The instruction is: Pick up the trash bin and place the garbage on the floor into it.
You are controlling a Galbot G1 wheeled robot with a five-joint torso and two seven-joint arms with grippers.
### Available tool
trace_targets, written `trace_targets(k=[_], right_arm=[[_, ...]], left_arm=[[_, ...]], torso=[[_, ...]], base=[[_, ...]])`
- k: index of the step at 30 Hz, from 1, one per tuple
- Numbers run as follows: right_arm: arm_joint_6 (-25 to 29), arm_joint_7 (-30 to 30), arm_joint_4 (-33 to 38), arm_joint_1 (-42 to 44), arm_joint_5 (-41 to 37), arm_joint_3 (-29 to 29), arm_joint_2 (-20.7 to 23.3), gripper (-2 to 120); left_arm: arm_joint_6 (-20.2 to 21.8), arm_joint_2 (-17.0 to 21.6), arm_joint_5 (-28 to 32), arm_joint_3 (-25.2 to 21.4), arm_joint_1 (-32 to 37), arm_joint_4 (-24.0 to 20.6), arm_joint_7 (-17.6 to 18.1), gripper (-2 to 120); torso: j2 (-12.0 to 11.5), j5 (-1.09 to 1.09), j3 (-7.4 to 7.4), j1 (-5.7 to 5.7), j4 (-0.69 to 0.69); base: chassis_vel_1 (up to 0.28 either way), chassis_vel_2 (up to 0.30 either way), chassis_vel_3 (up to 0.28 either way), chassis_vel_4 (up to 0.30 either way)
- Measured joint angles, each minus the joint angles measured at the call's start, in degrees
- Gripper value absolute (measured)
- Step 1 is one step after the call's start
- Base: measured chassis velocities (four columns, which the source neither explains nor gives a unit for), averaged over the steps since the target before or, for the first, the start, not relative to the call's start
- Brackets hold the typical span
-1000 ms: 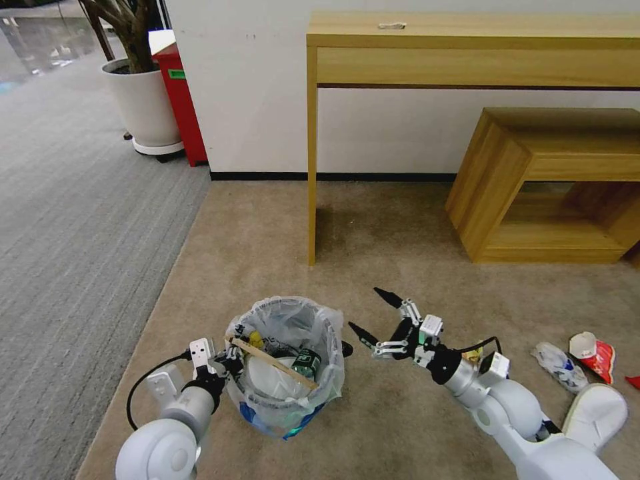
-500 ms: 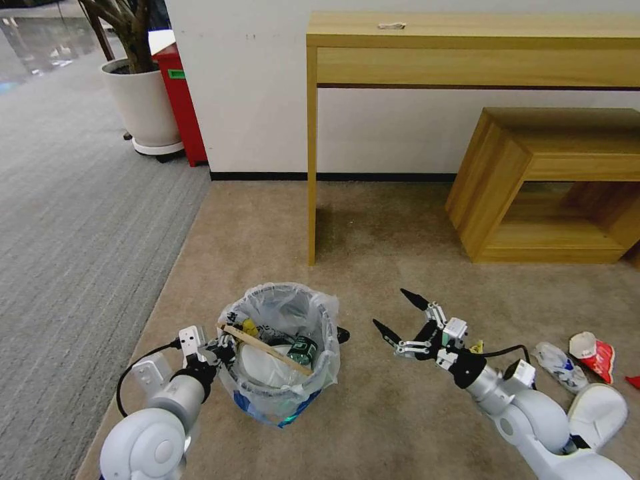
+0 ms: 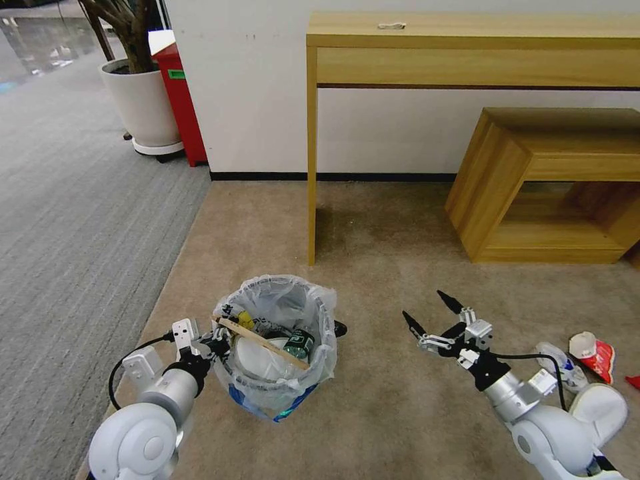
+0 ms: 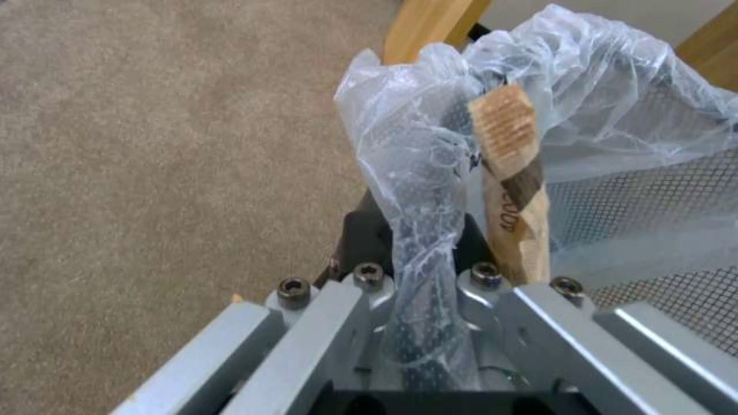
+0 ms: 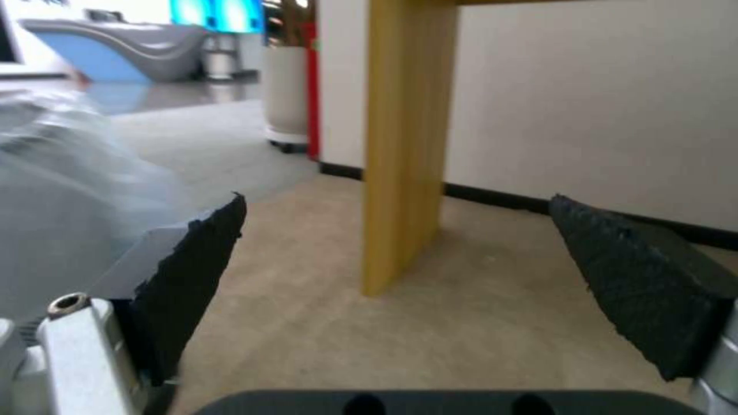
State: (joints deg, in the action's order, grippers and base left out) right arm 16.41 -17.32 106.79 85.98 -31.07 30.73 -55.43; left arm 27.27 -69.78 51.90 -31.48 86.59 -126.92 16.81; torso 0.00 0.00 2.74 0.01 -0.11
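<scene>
The beige carpeted floor (image 3: 373, 227) spread out ahead of both claws, with a tall pale-wood desk (image 3: 467, 47) against the wall beyond them. The small round black wire-mesh trash bin lined with crinkly clear plastic (image 3: 277, 350) stood just beside the left claw (image 3: 217, 339), which was clamped on the bagged rim, plastic bunched between its jaws in the left wrist view. Inside the bin lay a flat wooden stick (image 3: 261, 343), one end right by that claw, resting across a green can (image 3: 298, 343) and white litter. The right claw (image 3: 430, 319) hung low over bare carpet, well apart from the bin, jaws spread wide and empty. Back beside the right arm lay a crushed clear plastic bottle (image 3: 557, 363) and a red-and-white paper cup (image 3: 592, 352).

The step in hand looked like a reach for more garbage. The next move probably calls for lowering the spread claw toward a small yellow scrap on the carpet while the left one keeps the bin steady.
</scene>
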Motion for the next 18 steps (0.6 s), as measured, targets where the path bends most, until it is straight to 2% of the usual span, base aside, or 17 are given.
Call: trace_targets(k=[9, 18], right_arm=[[-2.01, 5.95, 0.96, 0.79, 1.88, 1.30, -1.47, 100], [-2.52, 7.07, 1.15, 1.07, 2.20, 1.50, -3.17, 100]], left_arm=[[-0.08, 0.44, -0.26, 0.12, -0.09, -0.12, -0.03, 3], [-0.31, 1.71, -0.06, -0.52, 0.23, -0.64, -0.14, 3]], torso=[[0.00, 0.00, 0.00, 0.00, 0.00], [0.00, 0.00, 0.00, 0.00, 0.00]], base=[[0.000, 0.000, 0.000, 0.000], [0.000, 0.000, 0.000, 0.000]])
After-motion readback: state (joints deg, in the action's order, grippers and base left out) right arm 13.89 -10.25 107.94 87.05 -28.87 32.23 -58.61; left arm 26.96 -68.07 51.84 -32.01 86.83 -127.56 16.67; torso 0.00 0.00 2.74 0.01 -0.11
